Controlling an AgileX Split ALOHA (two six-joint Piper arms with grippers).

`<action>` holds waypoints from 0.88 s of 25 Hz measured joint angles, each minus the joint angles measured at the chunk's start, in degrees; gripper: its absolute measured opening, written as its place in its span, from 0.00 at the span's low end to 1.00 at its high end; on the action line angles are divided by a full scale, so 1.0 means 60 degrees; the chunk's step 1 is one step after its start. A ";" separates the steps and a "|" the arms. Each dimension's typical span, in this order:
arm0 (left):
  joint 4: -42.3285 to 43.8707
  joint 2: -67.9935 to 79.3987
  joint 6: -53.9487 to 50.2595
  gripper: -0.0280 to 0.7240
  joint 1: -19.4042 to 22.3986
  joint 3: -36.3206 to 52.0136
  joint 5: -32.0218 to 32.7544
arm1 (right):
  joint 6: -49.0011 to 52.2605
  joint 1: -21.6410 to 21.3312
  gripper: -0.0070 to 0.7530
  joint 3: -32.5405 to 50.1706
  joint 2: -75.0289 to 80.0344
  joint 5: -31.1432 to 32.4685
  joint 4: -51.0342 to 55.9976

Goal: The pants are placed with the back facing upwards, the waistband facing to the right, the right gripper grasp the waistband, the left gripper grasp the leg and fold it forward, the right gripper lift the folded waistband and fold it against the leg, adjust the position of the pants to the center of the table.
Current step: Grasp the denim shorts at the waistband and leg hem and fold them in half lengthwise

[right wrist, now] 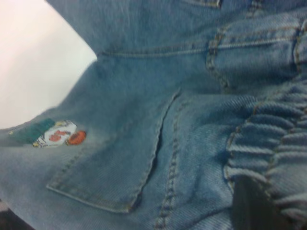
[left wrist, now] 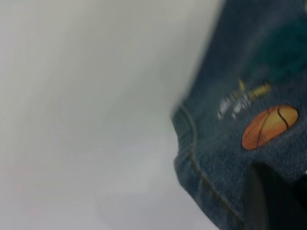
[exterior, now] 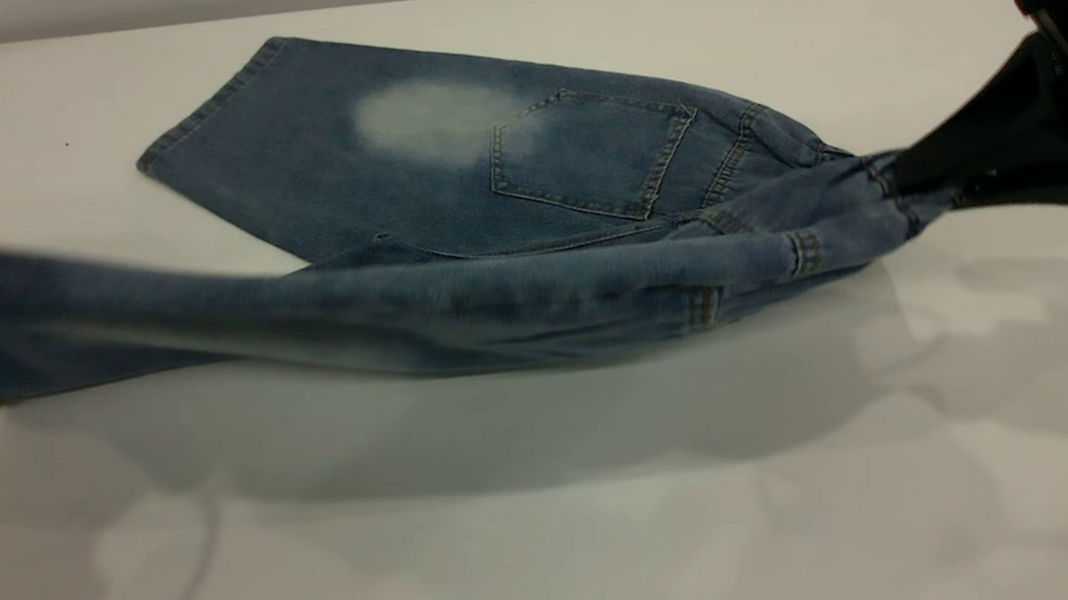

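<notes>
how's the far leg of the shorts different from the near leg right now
The far leg lies flat on the table, while the near leg is lifted, a shadow beneath it. The far leg shows a pale faded patch and a back pocket; the near leg looks streaked. Both are blue denim and meet at the waistband, which the right tool grips.
</notes>
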 joint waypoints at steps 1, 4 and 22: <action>0.0025 0.0344 0.0000 0.06 0.0000 -0.0336 -0.0115 | 0.0195 0.0000 0.07 -0.0150 0.0089 -0.0047 -0.0011; 0.0236 0.1457 -0.0001 0.06 0.0000 -0.1336 -0.0325 | 0.0701 0.0000 0.07 -0.0681 0.0446 -0.0055 -0.0058; 0.0344 0.7408 -0.0033 0.07 0.0000 -0.8087 -0.0851 | 0.3121 0.0000 0.07 -0.4592 0.3215 -0.0501 0.0495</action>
